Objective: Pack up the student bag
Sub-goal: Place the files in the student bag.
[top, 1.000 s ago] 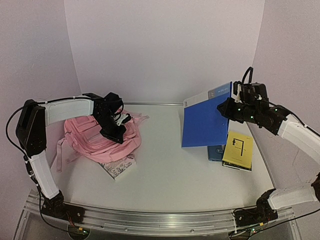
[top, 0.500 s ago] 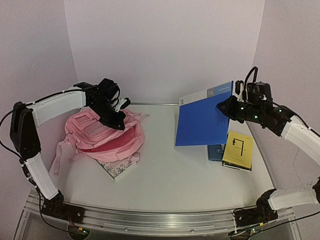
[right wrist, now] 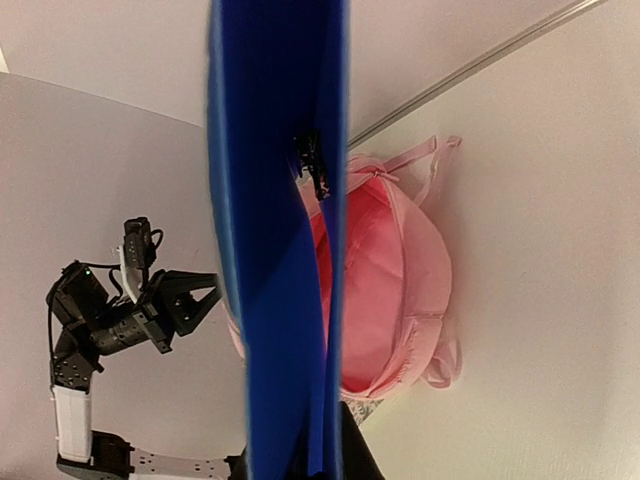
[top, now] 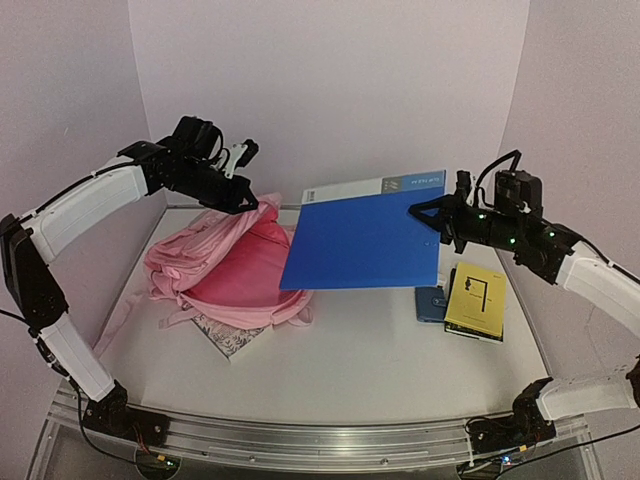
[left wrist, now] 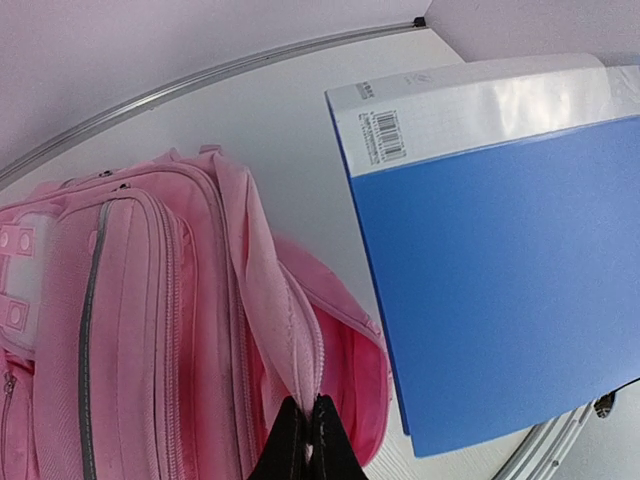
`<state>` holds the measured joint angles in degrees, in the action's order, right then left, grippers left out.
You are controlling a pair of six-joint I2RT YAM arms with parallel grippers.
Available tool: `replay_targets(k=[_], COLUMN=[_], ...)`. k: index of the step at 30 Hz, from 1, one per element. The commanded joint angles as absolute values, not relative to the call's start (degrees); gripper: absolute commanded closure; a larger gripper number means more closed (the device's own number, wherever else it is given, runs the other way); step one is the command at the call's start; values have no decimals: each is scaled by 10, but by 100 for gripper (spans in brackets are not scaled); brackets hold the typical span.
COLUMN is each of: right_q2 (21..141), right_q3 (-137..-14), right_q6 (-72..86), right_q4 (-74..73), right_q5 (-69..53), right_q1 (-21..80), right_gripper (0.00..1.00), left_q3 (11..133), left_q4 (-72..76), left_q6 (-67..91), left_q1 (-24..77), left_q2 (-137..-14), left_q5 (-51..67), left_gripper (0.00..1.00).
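The pink student bag (top: 225,265) lies at the table's left, its main opening held up and gaping toward the right. My left gripper (top: 255,203) is shut on the zip edge of the bag (left wrist: 290,350) and lifts it. My right gripper (top: 435,218) is shut on a large blue folder (top: 365,240) with a white spine strip, held flat in the air with its left edge over the bag's opening. The folder fills the right of the left wrist view (left wrist: 500,240) and shows edge-on in the right wrist view (right wrist: 280,250), with the bag (right wrist: 390,290) behind it.
A patterned notebook (top: 232,337) lies partly under the bag's front. A yellow booklet (top: 476,301) and a small blue book (top: 432,303) lie at the right, below my right arm. A metal rail (top: 320,208) runs along the table's back edge.
My left gripper has risen and moved back, pulling the bag's opening up and wide. My right gripper has carried the blue folder left and tilted it flatter, up to the bag's opening.
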<state>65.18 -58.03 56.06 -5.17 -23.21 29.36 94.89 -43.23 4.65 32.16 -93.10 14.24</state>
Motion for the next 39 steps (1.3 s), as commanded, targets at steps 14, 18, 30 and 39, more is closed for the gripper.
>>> replay_targets(k=[14, 18, 30, 39], right_q2=[760, 800, 906, 1034], right_q3=[-534, -536, -572, -630], right_q6=[729, 753, 786, 835], right_q4=[155, 222, 365, 523], right_q5=[-206, -176, -66, -49], right_q1=[392, 405, 413, 452], right_gripper=[100, 100, 100, 100], left_q3=[880, 865, 847, 839], left_q4=[-235, -231, -224, -219], left_q6=[50, 46, 45, 46], left_q1=[325, 325, 325, 325], left_q2=[-853, -846, -839, -839], left_q5=[246, 268, 295, 310], left_gripper=[100, 100, 100, 100])
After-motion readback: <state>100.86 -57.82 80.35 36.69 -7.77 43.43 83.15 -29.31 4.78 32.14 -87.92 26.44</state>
